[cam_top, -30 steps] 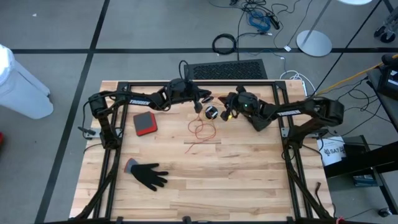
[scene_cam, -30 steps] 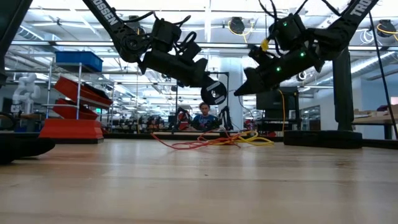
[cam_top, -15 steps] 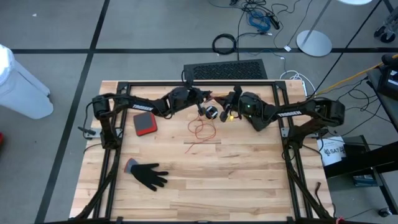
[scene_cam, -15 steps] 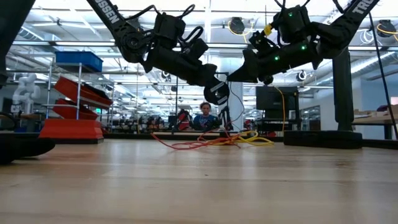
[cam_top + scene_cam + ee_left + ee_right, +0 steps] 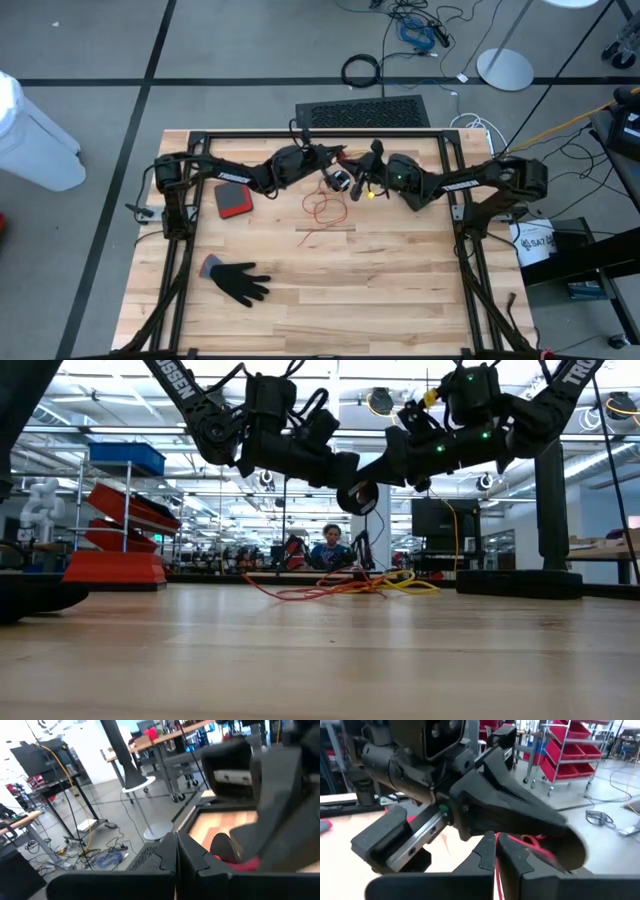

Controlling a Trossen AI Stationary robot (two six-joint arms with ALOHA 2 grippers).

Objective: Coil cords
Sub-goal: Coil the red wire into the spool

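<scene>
Both grippers are met tip-to-tip above table's 12 o'clock area: left gripper (image 5: 335, 176) & right gripper (image 5: 362, 183), fingers pressed together. Yellow-orange cord (image 5: 322, 210) is seen loose on the wood just beneath.

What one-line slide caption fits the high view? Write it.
Both shut grippers, left gripper and right gripper, meet above the orange cord on the wooden table.

Black glove (image 5: 240, 282), perhaps red pad (image 5: 233, 199)
</scene>
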